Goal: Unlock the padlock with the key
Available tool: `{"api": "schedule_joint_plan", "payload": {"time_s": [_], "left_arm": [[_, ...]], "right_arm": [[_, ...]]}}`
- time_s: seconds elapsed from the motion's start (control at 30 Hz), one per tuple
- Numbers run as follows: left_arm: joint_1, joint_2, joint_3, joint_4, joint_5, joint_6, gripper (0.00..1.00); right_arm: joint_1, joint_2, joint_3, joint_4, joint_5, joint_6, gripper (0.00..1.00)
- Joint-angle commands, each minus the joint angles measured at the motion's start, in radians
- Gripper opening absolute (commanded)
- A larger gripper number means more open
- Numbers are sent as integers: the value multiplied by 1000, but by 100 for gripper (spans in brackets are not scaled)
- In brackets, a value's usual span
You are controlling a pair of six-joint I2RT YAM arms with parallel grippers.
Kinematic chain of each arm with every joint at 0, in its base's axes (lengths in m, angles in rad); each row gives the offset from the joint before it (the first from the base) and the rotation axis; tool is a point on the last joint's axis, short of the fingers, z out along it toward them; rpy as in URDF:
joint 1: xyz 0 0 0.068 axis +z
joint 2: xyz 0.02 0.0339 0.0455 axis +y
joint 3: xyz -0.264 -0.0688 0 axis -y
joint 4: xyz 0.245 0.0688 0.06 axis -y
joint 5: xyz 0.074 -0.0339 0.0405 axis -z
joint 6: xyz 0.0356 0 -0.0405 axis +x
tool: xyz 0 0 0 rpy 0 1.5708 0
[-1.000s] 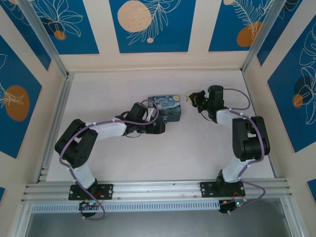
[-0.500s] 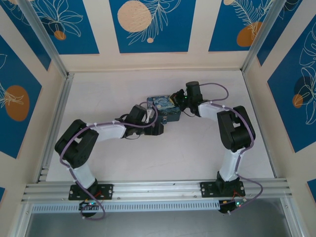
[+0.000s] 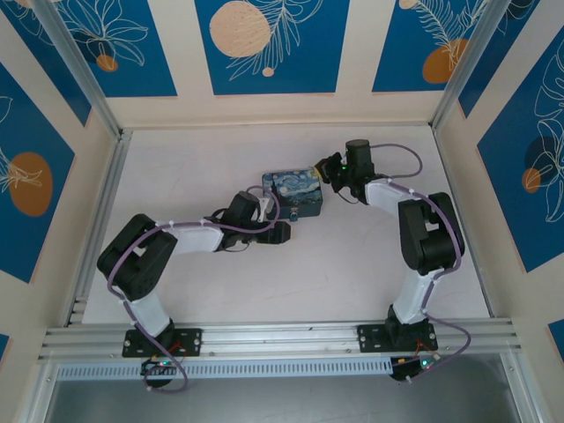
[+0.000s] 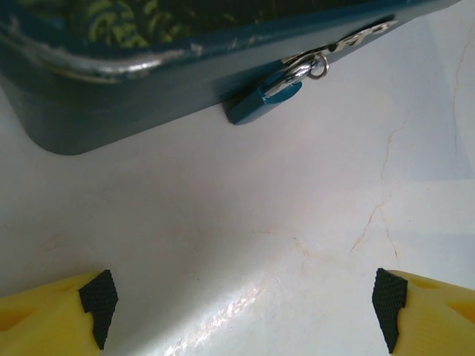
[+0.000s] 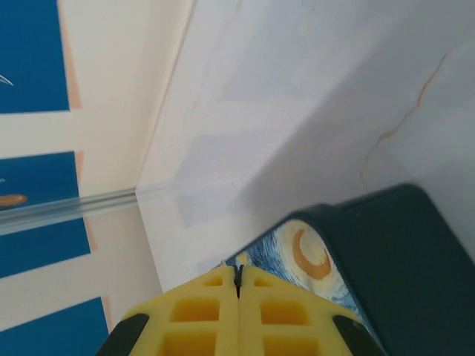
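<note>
From above, the tin [image 3: 293, 192] sits a little above the middle of the frame on the white surface [image 3: 203, 159], painted lid up. The left arm [image 3: 189, 233] reaches in from the lower left and ends just below and left of the tin. The right arm [image 3: 423, 233] bends up the right side, and its tip comes in at the tin's upper right corner.

In the left wrist view the left end effector [image 4: 243, 302] is spread wide. Its yellow fingers [image 4: 44, 315] sit in the two bottom corners, black pads [image 4: 99, 297] facing each other, with bare surface between them and nothing held. The tin's dark teal side wall runs across the top of that frame. The padlock [image 4: 263, 98] hangs against this wall, right of centre near the top. It has a small blue body, tilted, and whether its lower end touches the surface I cannot tell. Its silvery shackle [image 4: 297, 68] meets the hasp [image 4: 356, 35] on the tin's edge.

In the right wrist view the right end effector [image 5: 239, 289] is pressed together, its two yellow fingers meeting in a thin seam at bottom centre. The seam is too tight to tell whether anything is pinched in it. Past them, a corner of the tin's lid with a yellow crescent lies at the lower right. The surface runs up to a cream wall [image 5: 111, 89] at the left.
</note>
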Motion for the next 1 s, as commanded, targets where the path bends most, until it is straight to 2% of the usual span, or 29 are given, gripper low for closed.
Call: {"api": "schedule_joint_plan", "payload": {"time_s": [0.0, 0.27, 0.63, 0.77, 0.97], "left_arm": [[-5, -27, -9, 29, 19, 16, 90], [-4, -92, -9, 2, 16, 9, 90], [-5, -125, -36, 7, -7, -26, 90], [-3, -119, -49, 17, -14, -33, 90], [2, -86, -59, 43, 5, -33, 90]], "right_arm": [[-40, -34, 35, -52, 14, -46, 0], [-63, 46, 49, -86, 31, -63, 0], [59, 120, 89, -77, 15, -60, 0], [101, 107, 82, -58, 7, -51, 0], [69, 5, 26, -64, 58, -55, 0]]}}
